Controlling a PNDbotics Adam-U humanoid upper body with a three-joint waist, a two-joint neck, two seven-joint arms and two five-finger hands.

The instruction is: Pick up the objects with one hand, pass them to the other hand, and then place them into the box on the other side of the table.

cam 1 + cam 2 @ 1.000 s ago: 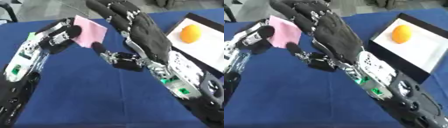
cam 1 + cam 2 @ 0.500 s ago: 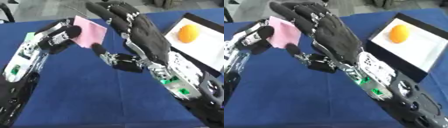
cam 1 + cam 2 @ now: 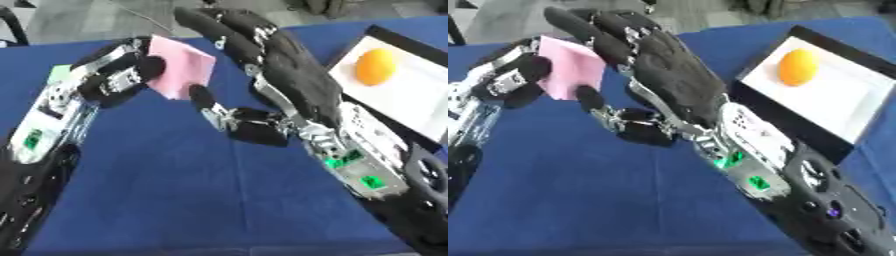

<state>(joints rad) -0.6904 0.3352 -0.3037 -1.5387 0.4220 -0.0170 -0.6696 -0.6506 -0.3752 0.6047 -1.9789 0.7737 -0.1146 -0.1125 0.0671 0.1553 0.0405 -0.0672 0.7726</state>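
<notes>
Blue cloth covers the table [image 3: 166, 190], with grey floor beyond its far edge. One pink square pad [image 3: 181, 72] is held up at far left, pinched in the curled fingers of the left hand [image 3: 118, 80]. The right hand [image 3: 667, 75] is spread, fingers straight, just beside the pad. One white-lined box [image 3: 837, 107] at right holds one orange ball [image 3: 798, 66]; the right eye view shows more of the box

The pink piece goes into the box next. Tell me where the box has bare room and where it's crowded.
The box on the right holds one orange ball near its far end; the white floor nearer the robot is bare. Above the blue table, it is crowded: the left hand holds the pink square and the open right hand is right beside it.
</notes>
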